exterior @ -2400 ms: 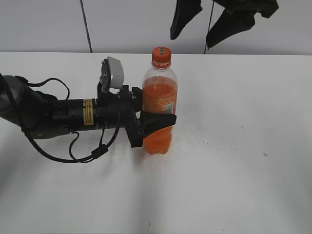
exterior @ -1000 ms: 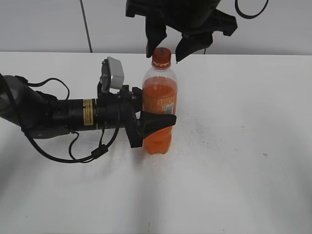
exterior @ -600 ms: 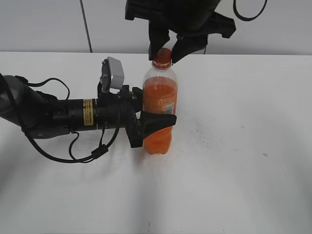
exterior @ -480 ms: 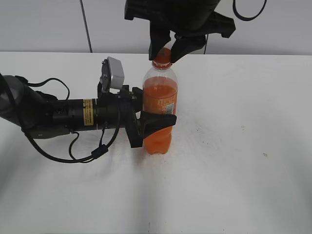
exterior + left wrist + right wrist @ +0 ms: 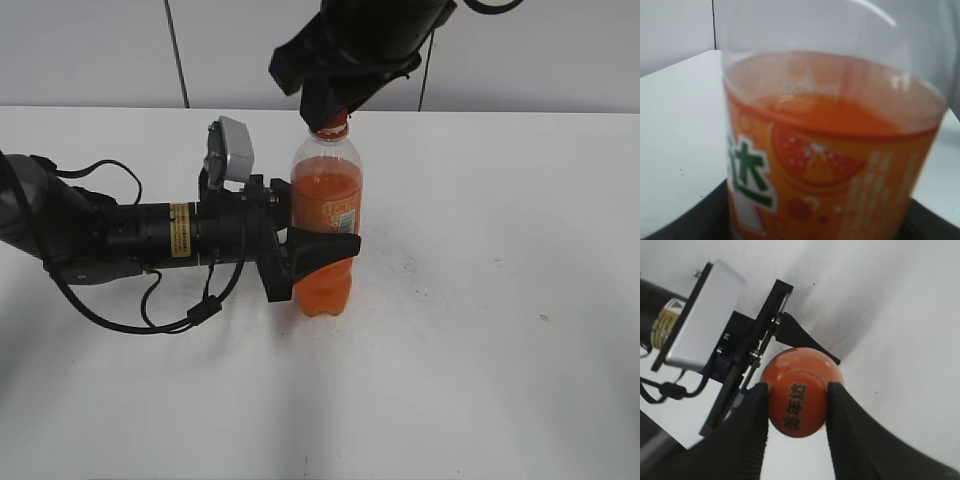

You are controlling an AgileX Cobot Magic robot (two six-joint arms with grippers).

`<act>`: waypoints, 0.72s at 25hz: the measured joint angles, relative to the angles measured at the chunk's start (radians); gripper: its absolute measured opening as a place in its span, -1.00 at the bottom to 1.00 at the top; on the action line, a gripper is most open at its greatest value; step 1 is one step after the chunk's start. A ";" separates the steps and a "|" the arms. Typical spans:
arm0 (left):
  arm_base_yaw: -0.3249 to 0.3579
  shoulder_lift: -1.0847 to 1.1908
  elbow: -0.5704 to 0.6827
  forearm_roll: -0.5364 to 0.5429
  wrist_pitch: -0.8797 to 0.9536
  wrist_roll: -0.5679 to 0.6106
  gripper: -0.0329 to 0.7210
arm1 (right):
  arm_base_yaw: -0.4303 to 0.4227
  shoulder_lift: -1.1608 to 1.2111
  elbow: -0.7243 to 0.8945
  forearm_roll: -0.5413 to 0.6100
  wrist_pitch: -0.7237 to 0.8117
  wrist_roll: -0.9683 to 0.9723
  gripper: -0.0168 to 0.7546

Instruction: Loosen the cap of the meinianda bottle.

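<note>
The meinianda bottle (image 5: 326, 215) stands upright on the white table, full of orange drink, and its orange label fills the left wrist view (image 5: 830, 165). My left gripper (image 5: 318, 250) is shut on the bottle's waist from the left. My right gripper (image 5: 332, 112) comes down from above and is shut on the orange cap (image 5: 796, 399), one black finger on each side (image 5: 796, 412). The cap top bears dark printed characters. In the exterior view the fingers hide the cap, and only the orange neck ring (image 5: 330, 128) shows.
The white table (image 5: 480, 300) spreads to the right and front of the bottle. The left arm with its cables (image 5: 120, 240) lies across the left part of the table. A grey wall (image 5: 90, 50) stands behind.
My right gripper came down over the bottle top, closed on the cap, and has since turned about the cap. The left gripper and the bottle stayed in place.
</note>
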 joint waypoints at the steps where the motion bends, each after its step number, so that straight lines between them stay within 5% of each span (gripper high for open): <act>1: 0.001 0.000 0.000 0.000 0.000 0.000 0.19 | 0.000 0.000 0.000 0.001 -0.001 -0.098 -0.26; 9: 0.005 0.000 0.000 0.010 -0.006 0.002 0.19 | -0.001 0.000 -0.001 0.066 0.002 -0.664 -0.26; 18: 0.005 0.000 0.000 0.023 -0.010 0.013 0.19 | -0.001 -0.004 -0.006 0.074 0.046 -0.829 -0.26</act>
